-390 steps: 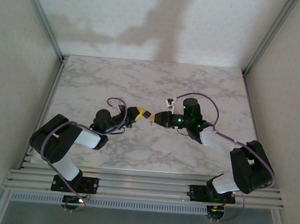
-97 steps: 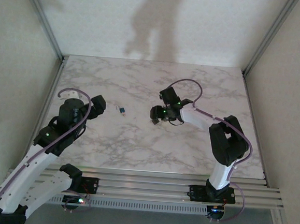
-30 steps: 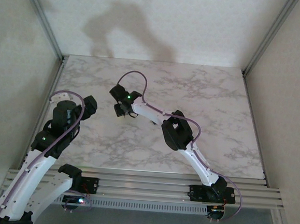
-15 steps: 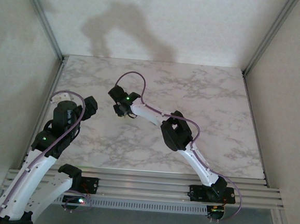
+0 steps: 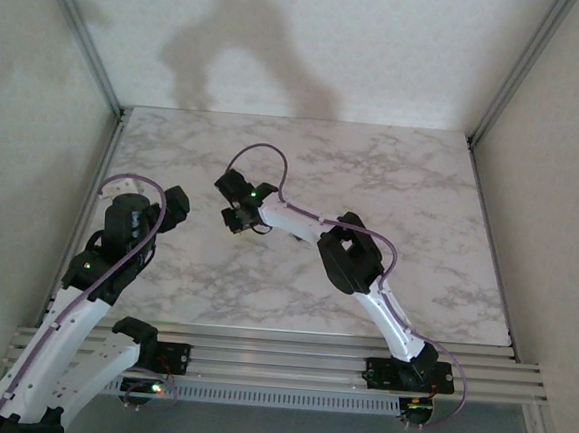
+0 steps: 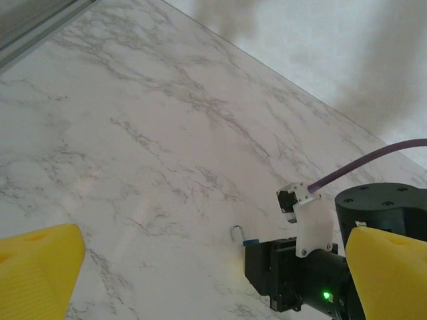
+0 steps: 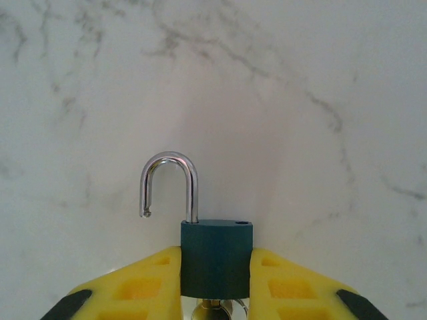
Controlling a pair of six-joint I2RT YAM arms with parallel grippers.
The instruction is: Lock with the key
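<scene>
Over on the left, my left gripper [image 6: 213, 270] hangs with its yellow fingers [image 6: 40, 267] spread wide, holding nothing, well apart from the action. Moving right across the bench [image 5: 422, 187], here's the padlock [image 7: 217, 257]. Its dark teal body is pinched between the yellow pads [image 7: 133, 287] of my right gripper [image 7: 217, 273]. Its shackle [image 7: 170, 183] is swung open, free end clear of the body. The key [image 7: 213, 308], I reckon, is that pale sliver under the body between the pads, though it's too cropped to be sure. The danger: it's a small, smooth body, so pushing the shackle home could twist it out of the pads or knock the key loose.
</scene>
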